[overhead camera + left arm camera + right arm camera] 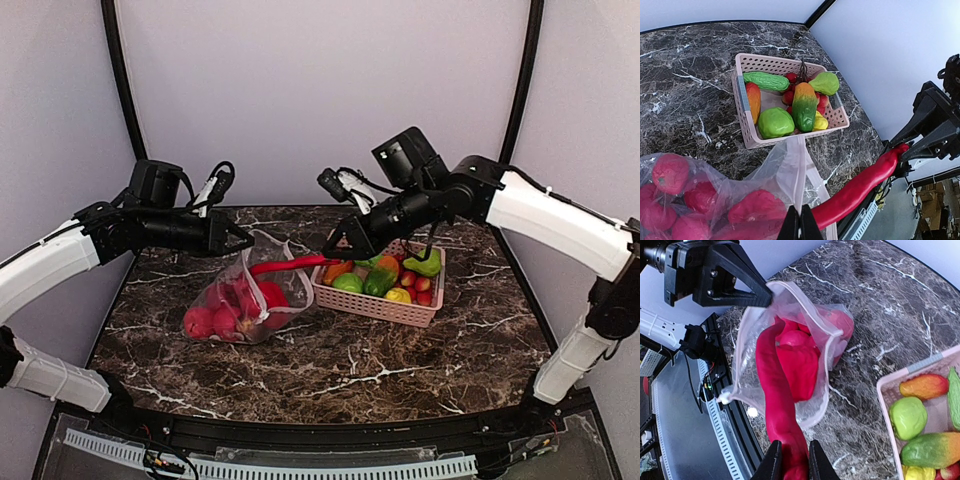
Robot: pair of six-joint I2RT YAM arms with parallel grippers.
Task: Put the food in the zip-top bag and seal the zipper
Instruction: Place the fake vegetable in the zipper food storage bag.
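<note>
Gripping the stem end of a long red pepper [290,265], the right pincer [338,246] is clamped tight on it above the bench [400,360], between the pink basket [372,305] and the zip-top bag [747,347]. In the top view the pepper's long axis runs almost flat from 3 o'clock to 9 o'clock. Its free tip points into the bag's mouth and seems just past the rim. The bag lies on the bench at 9 o'clock from that pincer, with several red fruits [200,322] already inside and its zipper [829,347] unsealed. The left pincer [238,238], jaws together on the upper rim at the bag's 12 o'clock, holds the mouth up and open. The right arm is nearer the food. The coming move, I judge, is a push along that axis toward 9 o'clock before letting go.
</note>
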